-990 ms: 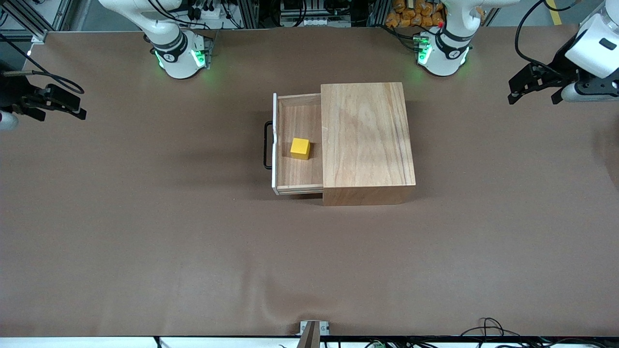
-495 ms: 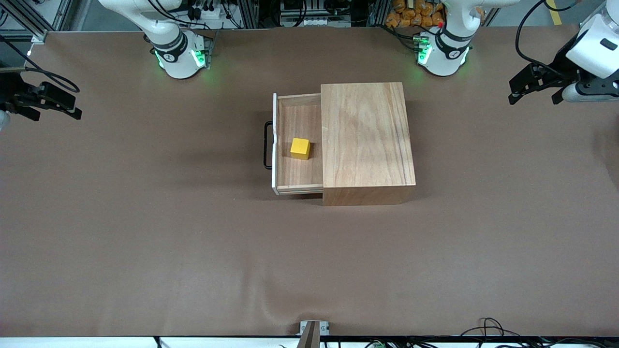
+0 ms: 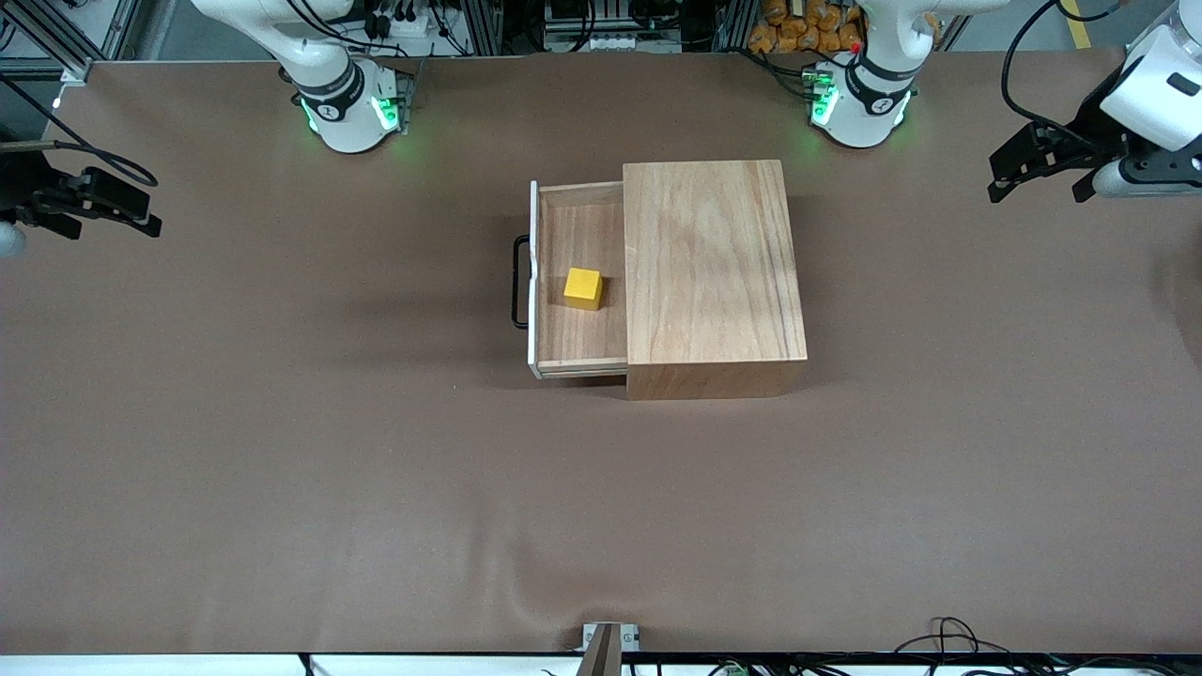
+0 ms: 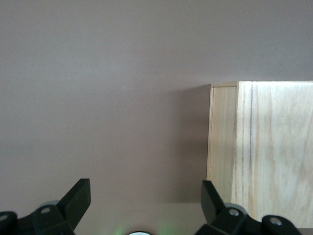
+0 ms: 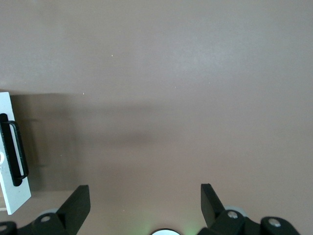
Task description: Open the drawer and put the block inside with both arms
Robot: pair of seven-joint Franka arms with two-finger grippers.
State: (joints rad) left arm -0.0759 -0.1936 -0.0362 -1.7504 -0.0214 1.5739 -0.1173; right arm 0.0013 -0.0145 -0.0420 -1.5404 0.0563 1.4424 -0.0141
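Resting in open drawer [image 3: 580, 282]: yellow block [image 3: 583, 288], well apart from left gripper [image 3: 1040, 169] and right gripper [image 3: 99, 208], both spread, empty, over table ends

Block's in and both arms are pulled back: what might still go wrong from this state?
1. The drawer stands pulled out of the wooden box with the yellow block in it; if closing were required, that is not done.
2. The black handle sticks out toward the right arm's end, so an arm sweeping low could catch it.
3. The left pincer and right pincer, both open, hang over the table's ends, so any return crosses much bare table.
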